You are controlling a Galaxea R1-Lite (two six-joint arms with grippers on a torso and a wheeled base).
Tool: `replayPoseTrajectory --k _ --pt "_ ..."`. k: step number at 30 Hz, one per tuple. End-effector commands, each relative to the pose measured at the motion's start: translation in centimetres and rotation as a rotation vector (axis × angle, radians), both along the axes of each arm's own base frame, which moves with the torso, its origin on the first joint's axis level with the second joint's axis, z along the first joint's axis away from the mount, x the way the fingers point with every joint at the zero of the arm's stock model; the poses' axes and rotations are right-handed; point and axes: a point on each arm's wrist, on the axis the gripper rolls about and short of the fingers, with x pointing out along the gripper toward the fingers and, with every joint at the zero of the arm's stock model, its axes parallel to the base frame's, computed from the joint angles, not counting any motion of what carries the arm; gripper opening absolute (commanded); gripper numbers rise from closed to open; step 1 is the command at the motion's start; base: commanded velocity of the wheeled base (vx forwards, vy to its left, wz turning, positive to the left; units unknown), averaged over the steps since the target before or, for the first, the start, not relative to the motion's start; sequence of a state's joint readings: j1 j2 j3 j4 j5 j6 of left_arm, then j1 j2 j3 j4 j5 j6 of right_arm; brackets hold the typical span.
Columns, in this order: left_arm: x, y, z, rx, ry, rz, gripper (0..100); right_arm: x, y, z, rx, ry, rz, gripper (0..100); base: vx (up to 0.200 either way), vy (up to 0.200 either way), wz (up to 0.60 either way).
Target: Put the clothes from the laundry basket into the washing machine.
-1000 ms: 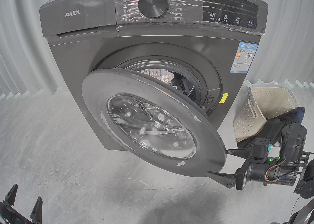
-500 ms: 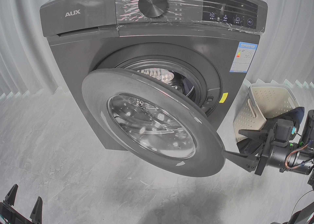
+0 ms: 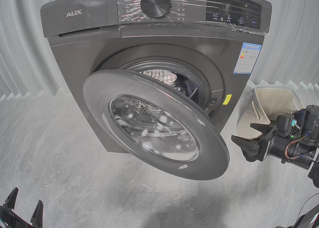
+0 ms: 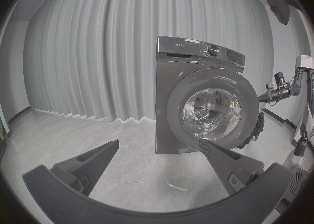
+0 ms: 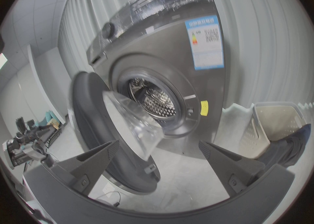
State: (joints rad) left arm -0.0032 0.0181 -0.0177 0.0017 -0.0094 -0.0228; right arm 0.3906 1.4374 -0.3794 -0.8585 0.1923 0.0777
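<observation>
Head view: the washing machine (image 3: 83, 59) stands with its door (image 3: 156, 125) swung open. The laundry basket (image 3: 275, 100) sits at the machine's 3 o'clock. The right gripper (image 3: 241, 131), fingers spread and empty, hovers between door and basket. The left gripper (image 3: 27, 195) is at 7 o'clock.

Left wrist view: the left gripper's fingers (image 4: 95, 159) are apart, holding nothing.

Right wrist view: dark clothes (image 5: 287, 149) drape over the basket rim.

Spread end effector (image 4: 157, 144), washing machine (image 4: 170, 103), door (image 4: 212, 112) swung wide
</observation>
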Motion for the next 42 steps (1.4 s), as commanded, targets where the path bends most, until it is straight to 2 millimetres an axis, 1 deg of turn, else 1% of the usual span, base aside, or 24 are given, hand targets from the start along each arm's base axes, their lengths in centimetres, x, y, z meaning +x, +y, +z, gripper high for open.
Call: replayPoseTrajectory --k 1,3,6,7,10,12,13,15,16,17,20,22,24,28,31,37,38,40,41,42 --pt "0.0 0.0 -0.4 0.000 -0.004 0.000 100 1.3 0.2 -3.7 -0.076 0.123 -0.025 100 0.000 0.000 0.00" --pt "0.0 0.0 -0.4 0.000 -0.004 0.000 100 1.3 0.5 -4.4 -0.086 0.140 -0.016 100 0.000 0.000 0.00" --pt "0.0 0.0 -0.4 0.000 -0.004 0.000 100 1.1 1.0 -4.7 -0.093 0.143 -0.001 100 0.000 0.000 0.00" --pt "0.0 0.0 -0.4 -0.002 -0.004 0.000 100 0.5 1.4 -5.0 -0.100 0.155 0.024 100 0.000 0.000 0.00" --pt "0.0 0.0 -0.4 -0.002 -0.004 0.000 100 -0.2 2.1 -5.4 -0.112 0.169 0.065 100 0.000 0.000 0.00" --pt "0.0 0.0 -0.4 -0.002 -0.004 0.000 100 -0.4 2.3 -5.5 -0.114 0.171 0.077 100 0.000 0.000 0.00" --pt "0.0 0.0 -0.4 -0.002 -0.004 0.000 100 -1.1 2.8 -5.6 -0.119 0.174 0.109 100 0.000 0.000 0.00" --pt "0.0 0.0 -0.4 -0.002 -0.004 0.000 100 -1.5 3.0 -5.6 -0.121 0.176 0.126 100 0.000 0.000 0.00" --pt "0.0 0.0 -0.4 -0.002 -0.004 0.000 100 -2.0 3.2 -5.6 -0.120 0.173 0.147 100 0.000 0.000 0.00" --pt "0.0 0.0 -0.4 -0.002 -0.004 0.000 100 -2.0 3.1 -5.5 -0.118 0.169 0.144 100 0.000 0.000 0.00" --pt "0.0 0.0 -0.4 -0.002 -0.004 0.000 100 -1.3 3.2 -5.1 -0.112 0.152 0.108 100 0.000 0.000 0.00" --pt "0.0 0.0 -0.4 -0.002 -0.004 0.000 100 -0.5 3.4 -4.7 -0.106 0.134 0.063 100 0.000 0.000 0.00" --pt "0.0 0.0 -0.4 -0.002 -0.004 0.000 100 0.1 3.6 -4.8 -0.102 0.143 0.048 100 -0.200 0.000 0.00" --pt "0.0 0.0 -0.4 0.000 -0.004 0.000 100 1.1 4.6 -5.1 -0.095 0.157 0.056 100 -0.200 0.000 0.00" --pt "0.0 0.0 -0.4 0.000 -0.004 0.000 100 2.0 5.9 -5.2 -0.077 0.137 0.071 100 0.000 0.000 0.00" --pt "0.0 0.0 -0.4 -0.002 -0.004 0.000 100 5.0 7.9 -6.1 -0.042 0.096 0.064 100 0.000 0.000 0.00" --pt "0.0 0.0 -0.4 -0.002 -0.004 0.000 100 5.2 8.0 -6.2 -0.041 0.099 0.064 100 0.000 0.000 0.00" --pt "0.0 0.0 -0.4 0.000 -0.004 0.000 100 5.9 8.5 -7.0 -0.052 0.117 0.063 100 0.000 0.000 0.00" --pt "0.0 0.0 -0.4 0.000 -0.004 0.000 100 5.9 8.5 -7.0 -0.052 0.117 0.063 100 0.000 0.000 0.00" --pt "0.0 0.0 -0.4 -0.002 -0.004 0.000 100 6.2 9.0 -7.9 -0.066 0.128 0.056 100 0.000 0.000 0.00"
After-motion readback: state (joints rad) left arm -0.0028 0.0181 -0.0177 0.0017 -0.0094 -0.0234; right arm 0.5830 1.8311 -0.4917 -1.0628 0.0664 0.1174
